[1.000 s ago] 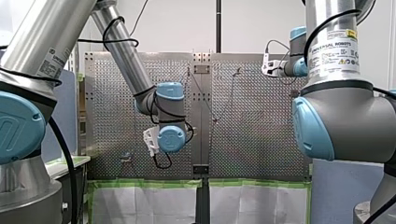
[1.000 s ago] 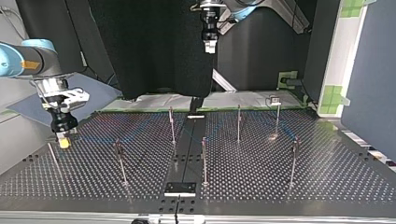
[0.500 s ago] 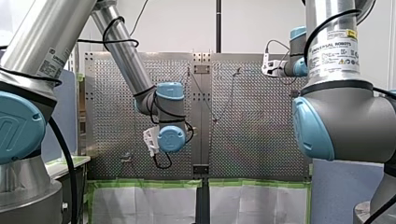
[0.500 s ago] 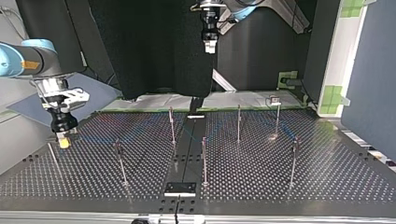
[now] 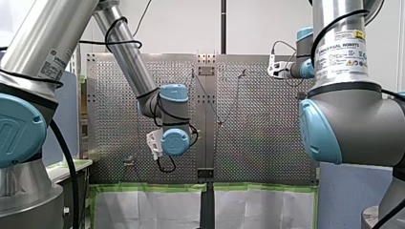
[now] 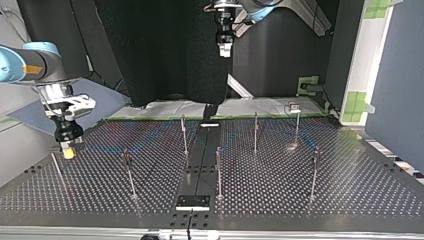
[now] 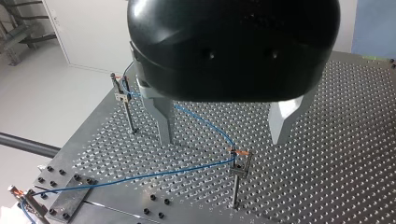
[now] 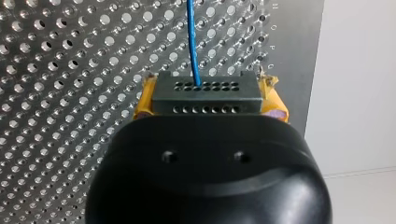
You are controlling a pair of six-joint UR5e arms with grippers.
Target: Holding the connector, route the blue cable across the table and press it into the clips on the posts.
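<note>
While my right gripper (image 8: pixel 208 92) clamps the connector (image 8: pixel 205 100), blue cable (image 8: pixel 192 42) ahead

Front view: plain white wall (image 5: pixel 181 24) behind the table (image 5: pixel 110 95), with a dark vertical pole (image 5: pixel 223 24) running up its middle. White sheeting (image 5: pixel 148 210) hangs under the table's near edge, bordered with green tape (image 5: pixel 143 187). Blue-grey partition (image 5: pixel 67 114) at the view's left.

Top view: black curtain (image 6: pixel 165 50) behind the table, dark grey panel (image 6: pixel 280 55) beside it, white upright (image 6: pixel 367 60) with green tape patches, and a large grey-blue screen (image 6: pixel 397 85) at the view's right.

Left wrist view: pale grey floor (image 7: pixel 42 102) past the table edge, white wall panel (image 7: pixel 88 32), dark stair-like frame (image 7: pixel 18 23) next to it.

Light is even and diffuse, with one small glare spot on the table.
</note>
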